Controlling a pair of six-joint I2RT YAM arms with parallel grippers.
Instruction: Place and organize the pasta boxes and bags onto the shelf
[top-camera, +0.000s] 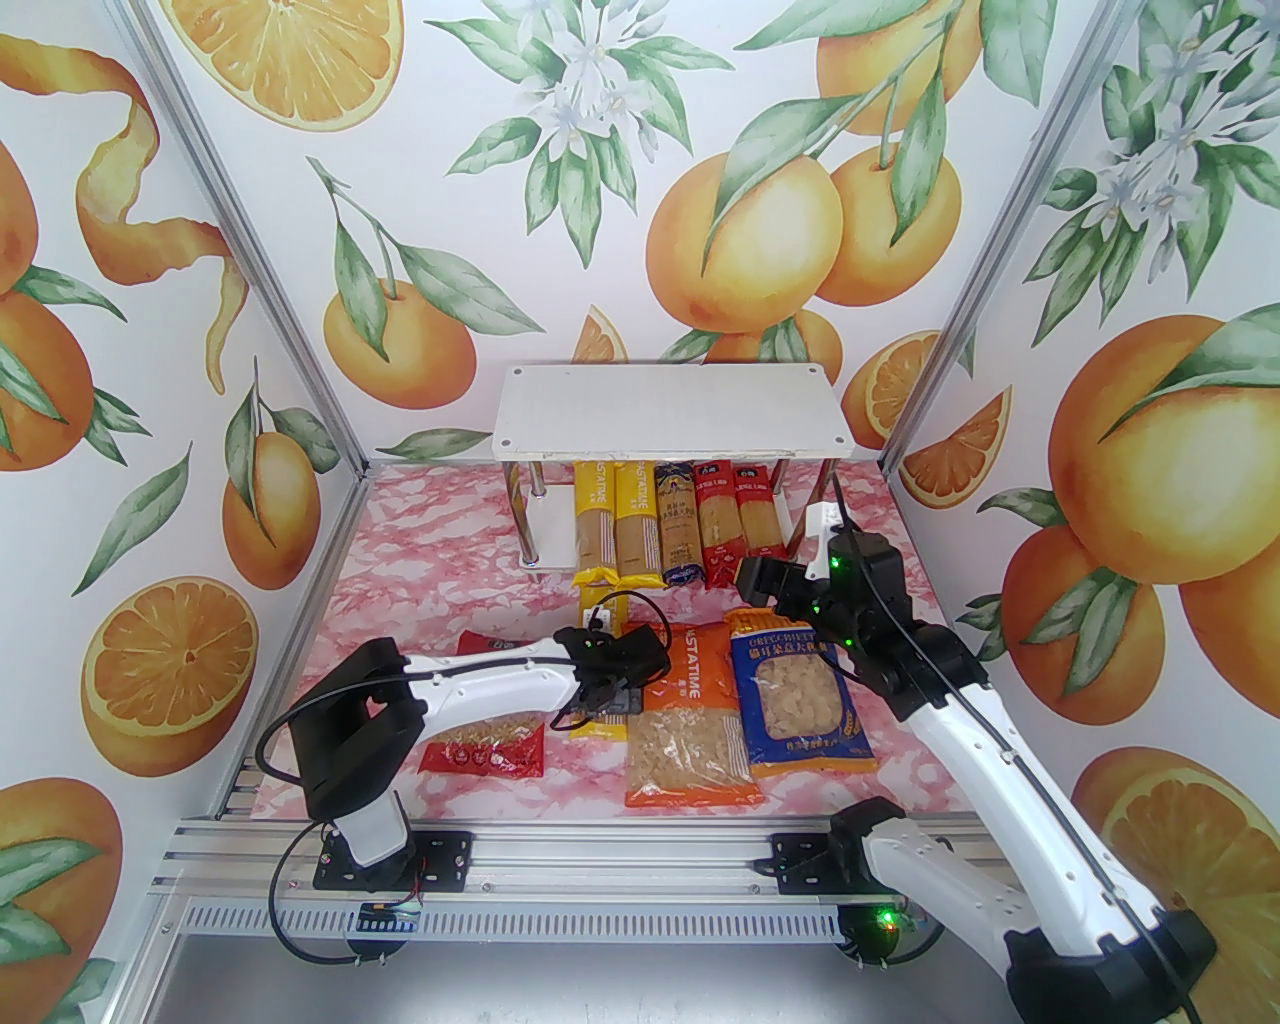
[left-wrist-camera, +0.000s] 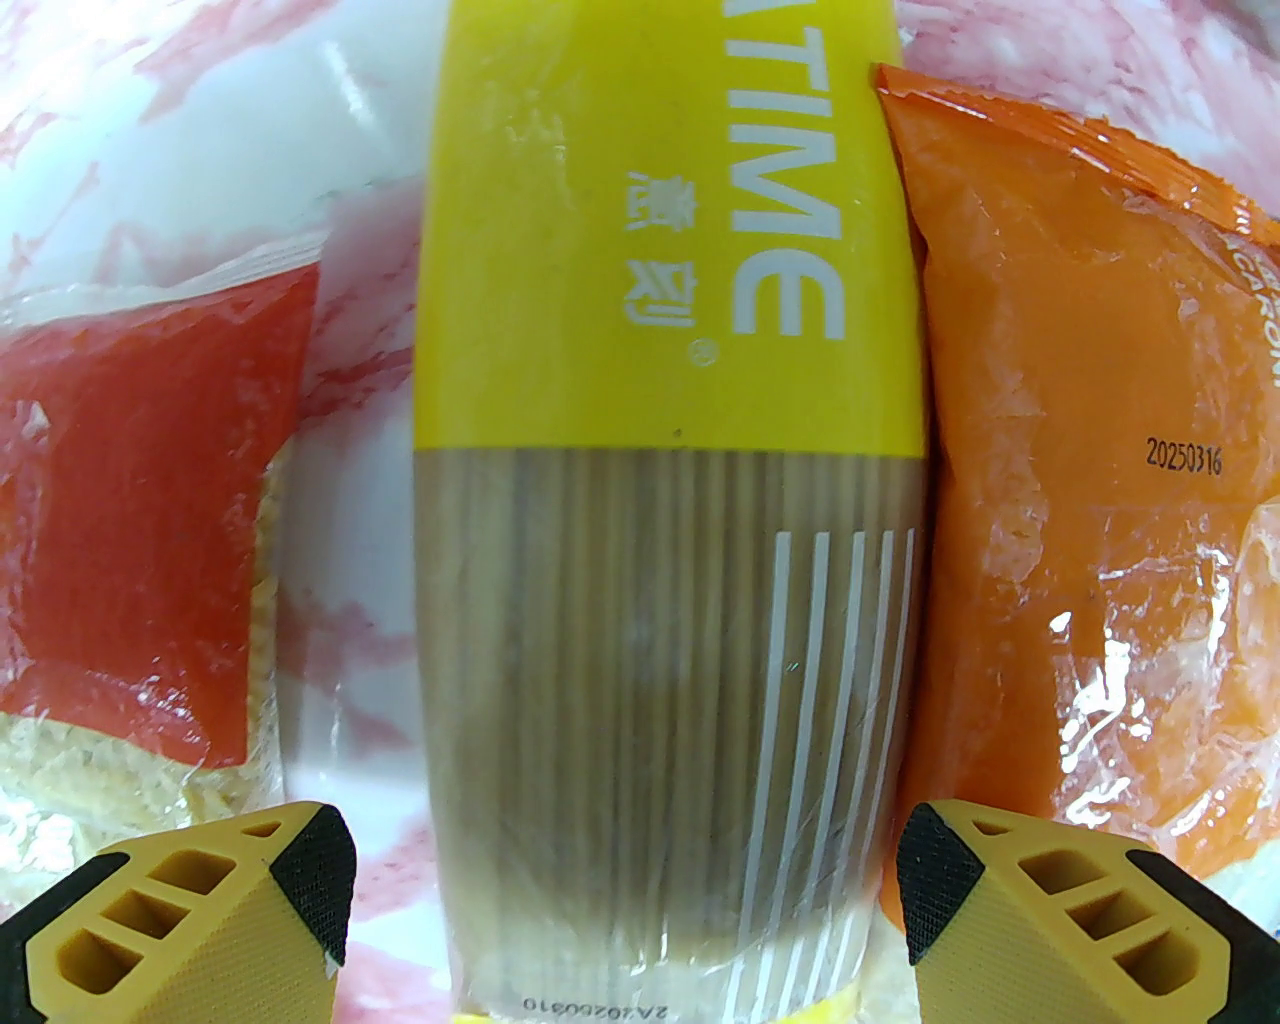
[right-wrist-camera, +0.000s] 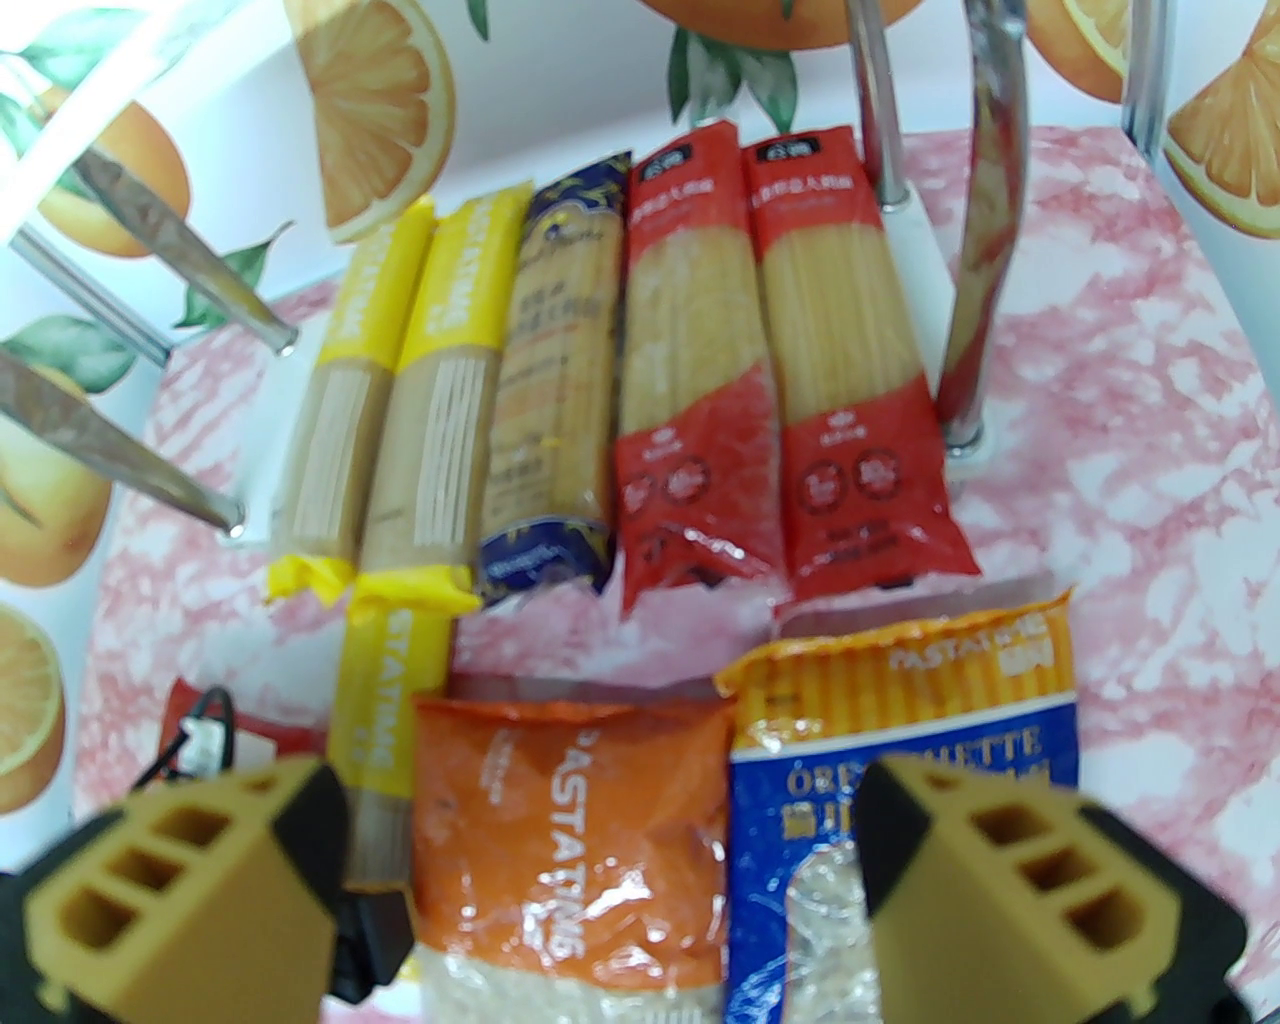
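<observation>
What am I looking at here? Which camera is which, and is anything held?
These are two robot arms bolted to the near table edge, each ending in a two-finger gripper. The wide picture comes from a fixed camera above and behind them. The other two come from a camera on each wrist.

At the back stands a two-tier shelf with five spaghetti packs on its lower board. On the pink marbled table lie a yellow spaghetti pack, an orange bag, a blue bag and a red bag of pasta.

The left gripper is open and straddles the yellow spaghetti pack without closing on it. The right gripper is open and holds nothing.
</observation>
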